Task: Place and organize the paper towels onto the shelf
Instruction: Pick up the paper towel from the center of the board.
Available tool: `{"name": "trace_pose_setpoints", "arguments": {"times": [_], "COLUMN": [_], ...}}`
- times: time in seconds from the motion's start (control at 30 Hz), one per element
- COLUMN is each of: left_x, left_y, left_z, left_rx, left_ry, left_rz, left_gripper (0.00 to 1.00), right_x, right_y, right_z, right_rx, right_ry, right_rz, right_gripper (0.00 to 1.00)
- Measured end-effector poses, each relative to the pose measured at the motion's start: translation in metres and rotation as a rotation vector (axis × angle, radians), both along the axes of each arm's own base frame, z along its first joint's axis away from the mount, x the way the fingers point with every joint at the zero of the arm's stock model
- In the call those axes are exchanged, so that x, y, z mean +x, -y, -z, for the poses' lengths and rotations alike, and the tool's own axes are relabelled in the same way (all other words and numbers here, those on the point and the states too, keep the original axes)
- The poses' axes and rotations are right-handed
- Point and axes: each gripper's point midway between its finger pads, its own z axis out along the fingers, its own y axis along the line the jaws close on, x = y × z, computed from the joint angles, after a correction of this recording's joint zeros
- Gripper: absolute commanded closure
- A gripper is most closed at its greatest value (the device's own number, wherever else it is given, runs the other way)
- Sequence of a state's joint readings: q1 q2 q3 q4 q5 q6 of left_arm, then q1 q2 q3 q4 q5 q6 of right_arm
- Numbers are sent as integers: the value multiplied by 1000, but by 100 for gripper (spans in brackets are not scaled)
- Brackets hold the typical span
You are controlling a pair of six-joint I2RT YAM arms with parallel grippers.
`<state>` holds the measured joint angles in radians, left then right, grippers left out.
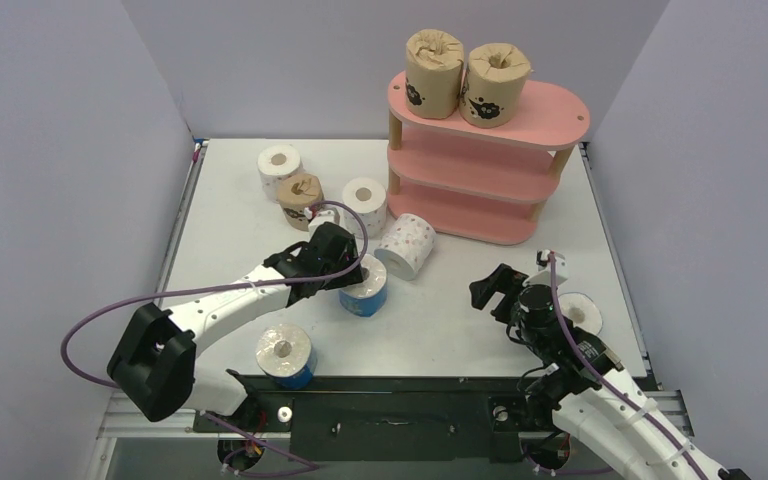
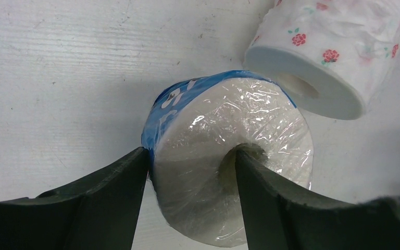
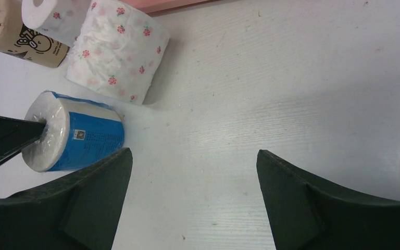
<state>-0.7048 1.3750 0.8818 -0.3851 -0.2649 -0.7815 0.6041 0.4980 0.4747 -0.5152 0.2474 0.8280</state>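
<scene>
Within left pincer [image 2: 191, 152], blue-wrapped roll [image 2: 198, 122], glossy white end

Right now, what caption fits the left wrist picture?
Left gripper straddling a blue roll, one finger in its core, flowered white roll beside.

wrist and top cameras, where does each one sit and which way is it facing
top external: fixed above and behind the bases, looking down at the table and shelf; left arm and right arm show.
left wrist: on the left arm, looking down past the left gripper, closing on the wall of the blue roll; both fingers show.
right wrist: on the right arm, looking down across the table past the open right gripper; both fingers show.
shared: all three see that blue roll and the tipped white floral roll.
</scene>
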Motion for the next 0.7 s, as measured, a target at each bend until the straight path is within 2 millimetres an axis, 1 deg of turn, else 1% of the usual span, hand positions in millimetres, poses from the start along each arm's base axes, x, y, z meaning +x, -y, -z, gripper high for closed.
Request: {"name": "trace_pose_setpoints", "arguments": {"times": [0.2,0.4,0.43,0.53,0.7], "left_x": [1,2,1,-1,-13], "left_y": [2,4,4,3,-4], "left_z": [1,2,2,1,-3], "left_rx": [-7,-21,-22,-29,-26], "left_ry": [-2,9,11,15,8], "left_rz": [5,8,8,10,18], "left_gripper": [52,65,69,75,80], "right_x": [-3,-6,-6,-8,-12], "right_y": [0,1,2,3,5], "right_z": [-2,1,1,4,5], "right_rx": [9,9,9,5,0], "right_ry": [5,2,1,-7,-10], "right_rz": [-7,-6,-5,-4,-6], "right_gripper": [16,16,16,16,16]}}
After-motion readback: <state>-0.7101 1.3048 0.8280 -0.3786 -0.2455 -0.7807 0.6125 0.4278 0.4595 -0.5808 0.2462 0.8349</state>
